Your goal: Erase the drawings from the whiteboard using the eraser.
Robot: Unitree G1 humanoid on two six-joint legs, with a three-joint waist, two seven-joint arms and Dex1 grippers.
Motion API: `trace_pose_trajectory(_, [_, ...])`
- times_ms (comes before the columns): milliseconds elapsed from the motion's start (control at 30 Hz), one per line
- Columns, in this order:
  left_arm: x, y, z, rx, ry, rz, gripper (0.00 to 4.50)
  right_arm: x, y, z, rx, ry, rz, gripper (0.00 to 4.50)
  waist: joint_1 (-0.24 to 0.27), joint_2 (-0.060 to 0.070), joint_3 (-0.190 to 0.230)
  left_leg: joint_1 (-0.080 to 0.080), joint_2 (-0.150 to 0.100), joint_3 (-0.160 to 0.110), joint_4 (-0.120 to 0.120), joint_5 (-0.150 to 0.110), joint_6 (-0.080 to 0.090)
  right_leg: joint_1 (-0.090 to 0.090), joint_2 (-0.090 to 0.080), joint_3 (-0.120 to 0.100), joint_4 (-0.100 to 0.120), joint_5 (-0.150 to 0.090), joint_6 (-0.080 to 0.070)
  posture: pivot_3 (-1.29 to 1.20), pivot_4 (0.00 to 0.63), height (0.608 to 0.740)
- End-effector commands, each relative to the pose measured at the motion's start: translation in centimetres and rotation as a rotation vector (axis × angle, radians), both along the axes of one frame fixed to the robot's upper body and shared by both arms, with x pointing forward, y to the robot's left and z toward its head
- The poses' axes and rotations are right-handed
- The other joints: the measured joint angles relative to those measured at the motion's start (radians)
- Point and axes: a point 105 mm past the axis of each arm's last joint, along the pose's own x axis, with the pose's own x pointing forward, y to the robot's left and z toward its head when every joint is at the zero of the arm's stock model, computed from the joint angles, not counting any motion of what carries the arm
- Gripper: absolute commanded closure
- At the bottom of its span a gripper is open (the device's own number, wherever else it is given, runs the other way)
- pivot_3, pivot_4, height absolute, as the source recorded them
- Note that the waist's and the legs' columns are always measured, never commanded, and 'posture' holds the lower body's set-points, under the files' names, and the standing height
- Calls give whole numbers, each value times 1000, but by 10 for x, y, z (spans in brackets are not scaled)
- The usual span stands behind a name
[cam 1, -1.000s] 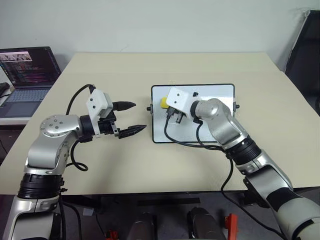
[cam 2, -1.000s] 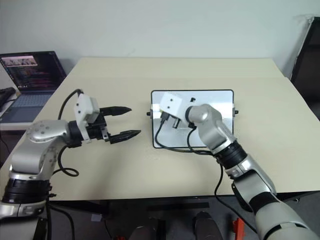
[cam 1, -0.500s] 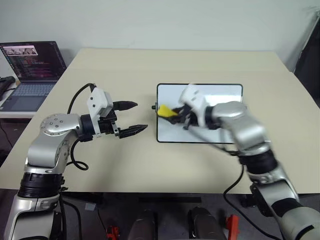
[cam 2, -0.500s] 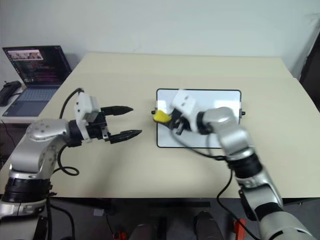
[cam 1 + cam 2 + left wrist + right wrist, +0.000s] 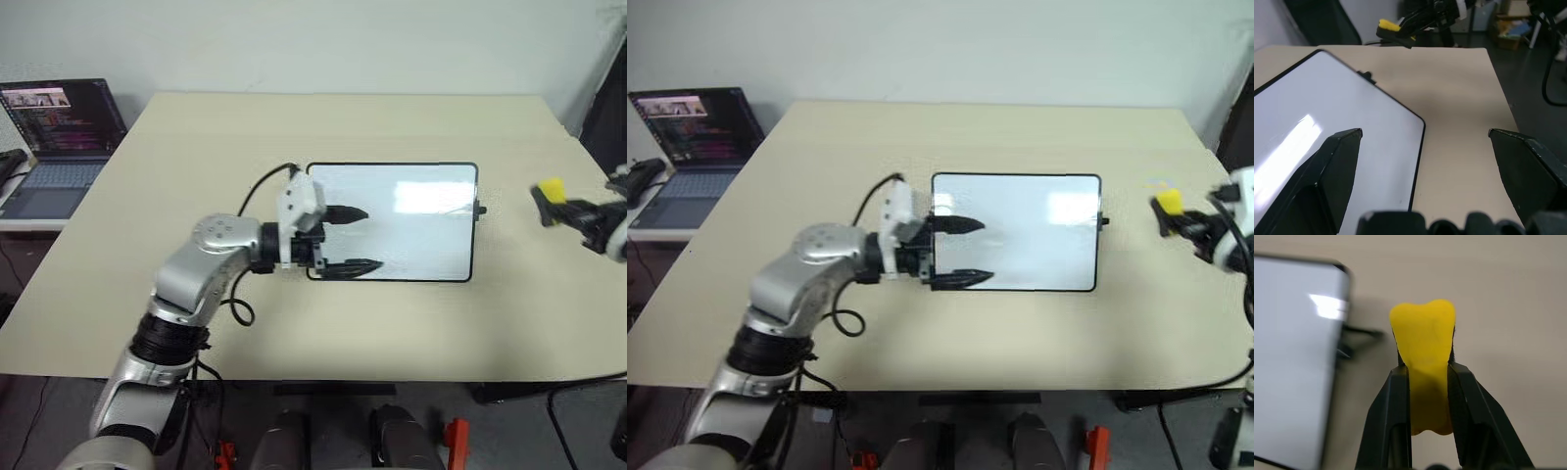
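The whiteboard [image 5: 411, 220] lies flat on the table, black-framed, its face plain white with glare; the drawings are not visible on it. My left gripper [image 5: 368, 239] is open and points right, with both black fingers over the board's left edge; in the left wrist view [image 5: 1423, 132] nothing lies between them. Off the board's right side, above bare table, my right gripper [image 5: 566, 208] is shut on the yellow eraser [image 5: 551, 189]. In the right wrist view the eraser [image 5: 1423, 342] is pinched between the two fingers [image 5: 1398, 396], and the board's edge is beside it.
An open laptop [image 5: 61, 125] stands on a side surface at the far left. A dark chair [image 5: 607, 88] sits past the table's far right corner. The beige table [image 5: 245, 127] has open surface behind and to the left of the board.
My right gripper swung the eraser from the board's left part across and off its right side. The left gripper moved right onto the board's left edge. The camera shifted slightly.
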Motion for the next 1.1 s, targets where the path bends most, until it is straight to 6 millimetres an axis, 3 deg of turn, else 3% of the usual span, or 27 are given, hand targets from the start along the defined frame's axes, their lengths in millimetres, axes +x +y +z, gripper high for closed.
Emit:
trace_pose_trajectory(33, [-3, -18, -15, 59, -54, -50, 0, -7, -26, -18, -71, 80, -103, 3823, -4, 0, 0, 1, 0, 1, 0, 0, 0, 1, 1, 1, 0, 0, 0, 0, 150, 740])
trace_pose_trajectory(167, [-8, -38, -24, 48, -56, -98, 0, -9, -43, -45, -104, 172, -153, 3824, -8, 0, 0, 1, 0, 2, 3, 1, 1, 1, 1, 2, 1, 0, 1, 0, 150, 740])
trace_pose_trajectory(400, [-15, -47, -27, 39, -55, -140, 0, -3, -65, -60, -112, 211, -176, 3824, -11, 1, 0, 1, 0, 3, 3, 1, 2, 1, 0, 3, 1, 1, 2, 0, 150, 740])
trace_pose_trajectory(767, [-7, -28, -33, 47, -33, -67, 0, 8, -64, -46, -117, 180, -124, 142, -13, 1, -1, 1, 0, 1, 3, 1, 2, 1, 0, 3, 1, 1, 2, 0, 150, 740])
trace_pose_trajectory(933, [25, 4, 2, -152, -77, 159, 0, 27, -25, -4, -91, -42, 25, 61, -16, 1, -1, 1, 1, 1, 3, 1, 2, 1, 0, 3, 1, 1, 2, 0, 150, 740])
trace_pose_trajectory(1000, [58, 51, 11, -246, -93, 432, 0, 35, -2, -2, -70, -151, 75, 61, -19, 1, -1, 1, 2, 1, 3, 1, 2, 2, 0, 2, 1, 1, 2, 0, 150, 740])
trace_pose_trajectory(1100, [78, 111, 14, -327, -126, 724, 0, 38, 16, -22, -55, -212, 90, 61, -21, 1, -1, 2, 2, 0, 3, 1, 2, 2, 2, 1, 2, 2, 2, 0, 150, 740])
